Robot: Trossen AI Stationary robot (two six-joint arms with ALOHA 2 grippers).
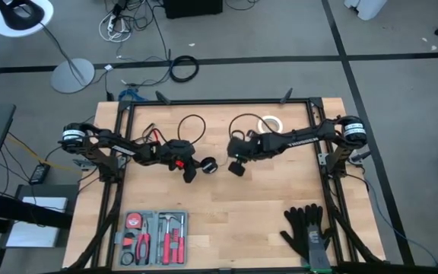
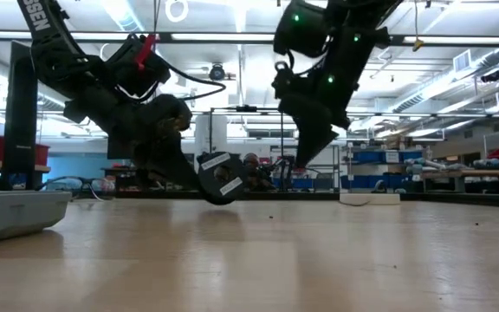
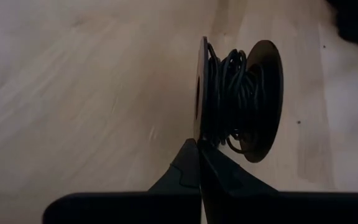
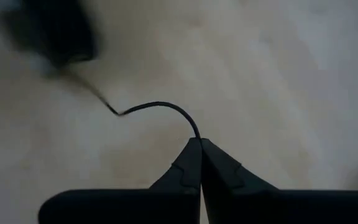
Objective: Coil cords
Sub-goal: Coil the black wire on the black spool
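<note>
The wooden desk [image 1: 226,205] stands on a grey floor. Two arms meet mid-desk. Left jaws clench one black spool [image 3: 238,99] wound with cord [image 4: 157,107]; right jaws pinch its loose end. One tool tray [image 1: 154,237], one tape ring [image 1: 270,124].

On the one pale wooden table [image 1: 226,205] are counted one thin black cord [image 1: 192,122] wound partly on one small round black spool [image 3: 238,99], one white tape ring [image 1: 270,124], one grey tray of red-handled tools [image 1: 155,237], and one pair of black gloves [image 1: 306,228].
</note>
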